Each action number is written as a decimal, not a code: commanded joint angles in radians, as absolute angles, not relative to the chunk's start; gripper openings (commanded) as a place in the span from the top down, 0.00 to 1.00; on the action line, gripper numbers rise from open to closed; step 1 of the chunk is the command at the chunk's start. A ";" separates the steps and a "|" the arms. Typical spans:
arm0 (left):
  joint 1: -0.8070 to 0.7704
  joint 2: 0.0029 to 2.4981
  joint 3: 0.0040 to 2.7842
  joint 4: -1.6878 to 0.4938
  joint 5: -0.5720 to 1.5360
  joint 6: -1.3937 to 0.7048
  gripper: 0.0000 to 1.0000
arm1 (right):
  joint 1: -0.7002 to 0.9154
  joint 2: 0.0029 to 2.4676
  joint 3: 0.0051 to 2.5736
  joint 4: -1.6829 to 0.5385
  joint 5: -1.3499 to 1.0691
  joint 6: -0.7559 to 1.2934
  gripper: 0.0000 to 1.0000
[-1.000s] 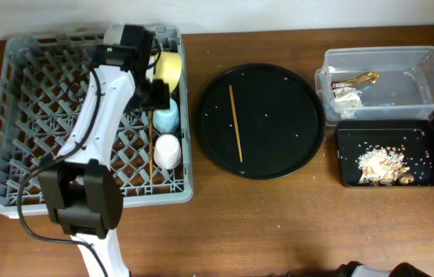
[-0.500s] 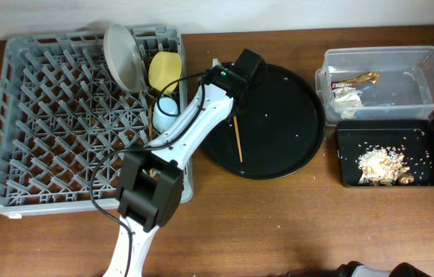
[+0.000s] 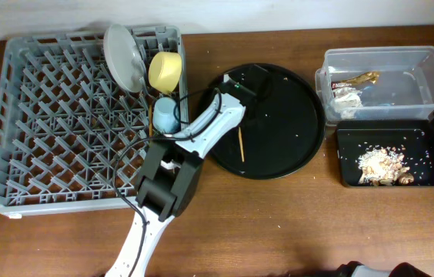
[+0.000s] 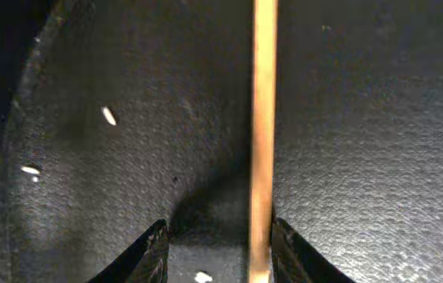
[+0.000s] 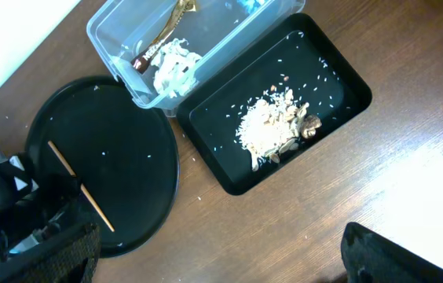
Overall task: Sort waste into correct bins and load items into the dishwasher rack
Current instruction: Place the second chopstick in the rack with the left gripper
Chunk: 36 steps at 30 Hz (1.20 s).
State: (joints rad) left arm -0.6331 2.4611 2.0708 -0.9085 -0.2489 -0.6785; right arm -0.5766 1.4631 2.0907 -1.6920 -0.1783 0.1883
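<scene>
Straddling a wooden chopstick (image 4: 262, 118), the left gripper (image 4: 220, 259) sits low over the large round black tray (image 3: 294, 138) with its jaws partly apart and clamped on nothing. In the left wrist view the stick runs through the gap close against the fingertip at 3 o'clock, with bare tray showing toward the one at 9 o'clock. From overhead, the free end of the stick points to 6 o'clock from under the gripper.

At the 1 o'clock corner of the dishwasher rack (image 3: 55, 131) stand the pale grey plate (image 3: 121, 55), the yellow bowl (image 3: 165, 69) and, toward 6 o'clock of the bowl, the blue cup (image 3: 165, 115).

At 3 o'clock of the round tray, the clear tub (image 3: 425, 73) holds white tissue (image 3: 346, 96) and a gold wrapper (image 3: 362, 78). Just at its 6 o'clock, the black rectangular tray (image 3: 348, 173) holds food scraps (image 3: 382, 164).

The right gripper (image 5: 214, 266) hangs above these bins, its fingers wide apart and empty.
</scene>
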 commanded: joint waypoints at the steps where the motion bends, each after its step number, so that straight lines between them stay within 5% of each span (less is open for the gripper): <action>1: -0.641 2.489 2.075 -0.901 -0.240 -0.685 0.59 | -0.583 1.461 2.094 -1.696 -0.183 0.199 0.02; 3: -0.641 2.491 2.075 -0.902 -0.239 -0.685 0.66 | -0.583 1.461 2.094 -1.696 -0.183 0.199 0.01; 4: -0.641 2.493 2.075 -0.903 -0.240 -0.685 0.96 | -0.583 1.461 2.094 -1.695 -0.183 0.199 0.02; 5: -0.641 2.493 2.075 -0.905 -0.240 -0.685 0.99 | -0.583 1.461 2.094 -1.696 -0.183 0.199 0.02; 10: -0.627 2.458 2.160 -1.034 -0.239 -0.648 0.99 | -0.583 1.461 2.094 -1.695 -0.183 0.199 0.02; 19: -0.421 2.241 2.682 -1.688 -0.261 -0.406 0.99 | -0.583 1.461 2.094 -1.695 -0.183 0.199 0.02; 25: -0.249 2.244 2.539 -1.669 -0.203 -0.274 0.99 | -0.583 1.461 2.094 -1.695 -0.183 0.199 0.02; 31: -0.226 2.244 2.171 -1.394 -0.201 -0.218 0.99 | -0.583 1.461 2.094 -1.695 -0.183 0.199 0.02; 32: -0.226 2.244 2.143 -1.369 -0.202 -0.218 0.92 | -0.583 1.461 2.094 -1.695 -0.183 0.199 0.02; 34: -0.226 2.244 2.140 -1.369 -0.202 -0.218 0.54 | -0.583 1.461 2.094 -1.696 -0.183 0.199 0.02; 36: -0.225 2.239 2.144 -1.370 -0.201 -0.219 0.43 | -0.583 1.461 2.094 -1.695 -0.183 0.199 0.02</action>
